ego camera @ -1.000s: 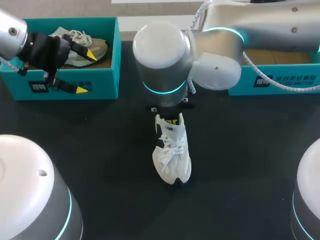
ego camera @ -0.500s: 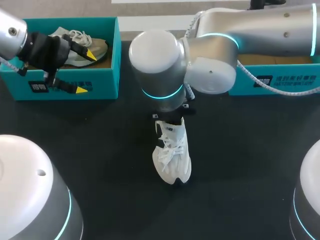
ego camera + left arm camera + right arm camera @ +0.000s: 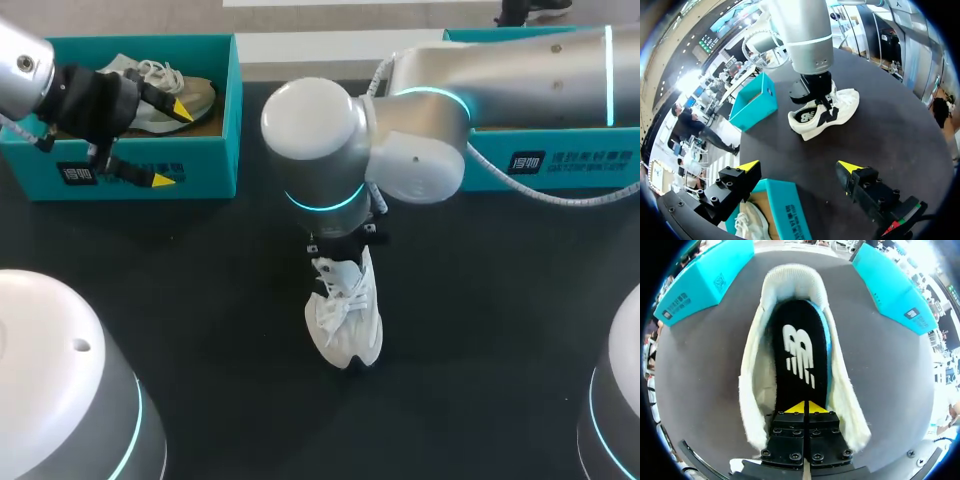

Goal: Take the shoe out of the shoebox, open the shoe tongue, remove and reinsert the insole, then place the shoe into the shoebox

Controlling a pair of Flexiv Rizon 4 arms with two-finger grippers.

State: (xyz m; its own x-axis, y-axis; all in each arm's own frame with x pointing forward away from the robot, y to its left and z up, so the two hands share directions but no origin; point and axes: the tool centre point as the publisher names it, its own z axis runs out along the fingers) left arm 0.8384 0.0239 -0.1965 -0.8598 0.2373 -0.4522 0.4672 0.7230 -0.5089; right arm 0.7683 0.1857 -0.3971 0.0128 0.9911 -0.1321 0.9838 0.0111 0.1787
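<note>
Right now the shoe (image 3: 345, 320) stands mid-table, the right gripper (image 3: 805, 407) straight above its opening, fingers pressed together at the insole's (image 3: 792, 322) near end, which runs lengthwise ahead, while the left gripper (image 3: 799, 166), spread, hangs well apart by the box (image 3: 200, 162).

Two shoes: white shoe (image 3: 343, 325), boxed shoe (image 3: 200, 92). Two boxes: left box (image 3: 215, 150), right box (image 3: 610, 140). One insole (image 3: 801, 355). Two arms: left arm (image 3: 18, 60), right arm (image 3: 520, 70). Two grippers: left gripper (image 3: 172, 145), right gripper (image 3: 805, 407). Four yellow tips (image 3: 749, 165). One table (image 3: 480, 350).
</note>
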